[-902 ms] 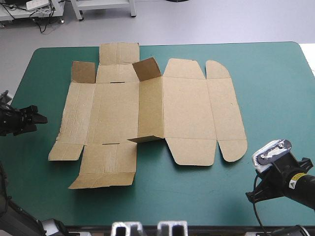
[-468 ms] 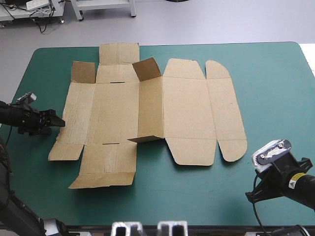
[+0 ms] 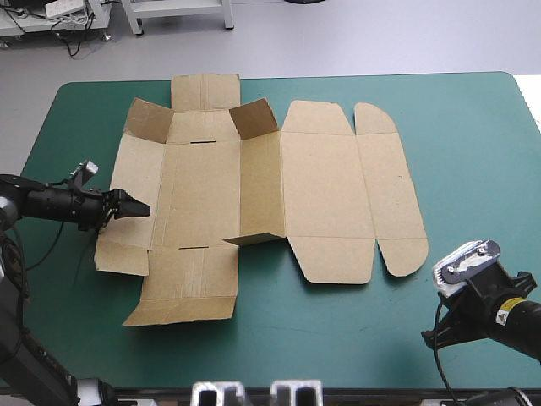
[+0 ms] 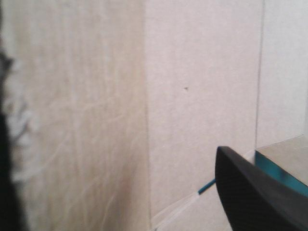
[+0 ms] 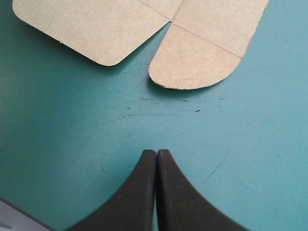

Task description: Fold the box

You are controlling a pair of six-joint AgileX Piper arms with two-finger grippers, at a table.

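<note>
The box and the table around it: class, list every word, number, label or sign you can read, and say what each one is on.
No text can be read in any view.
Box: plain brown board, no print.
Teal-green cover: no writing.
Yellow sticker on the right arm: it bears a dark mark, too small to read.

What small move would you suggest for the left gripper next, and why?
Probably shut the left gripper on the box at its left edge. Its fingers stand open with brown board filling the space between them in the left wrist view, and that side panel is raised only a little at its outer edge. The right gripper is shut over the teal-green cover, apart from the board.
</note>
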